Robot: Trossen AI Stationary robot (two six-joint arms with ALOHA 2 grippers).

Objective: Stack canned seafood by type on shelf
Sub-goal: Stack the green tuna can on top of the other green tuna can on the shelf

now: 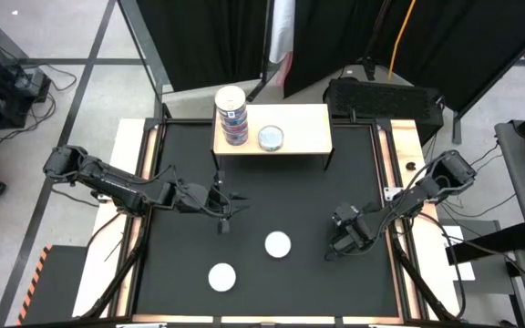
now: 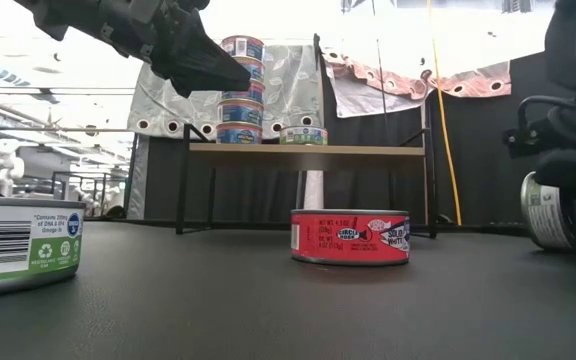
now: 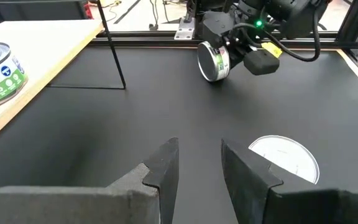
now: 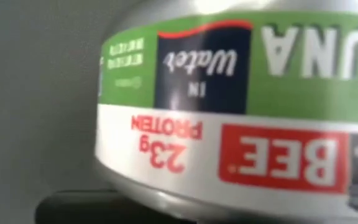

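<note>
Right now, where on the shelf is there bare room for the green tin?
The shelf top is bare right of the single green tin. Its left end is crowded by the blue stack. The right hand grips a green tin.

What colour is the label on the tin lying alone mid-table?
Red, on the tin; clearest in the low view.

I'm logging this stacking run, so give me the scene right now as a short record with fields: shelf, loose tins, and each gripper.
shelf: shelf at the table's far edge
on shelf: blue tin stack, with a single green tin beside it
loose tins: red tin and green-label tin flat on the mat
left gripper: left gripper empty, fingers slightly apart, above the mat
right gripper: right gripper shut on held green tin, tipped on edge
</note>
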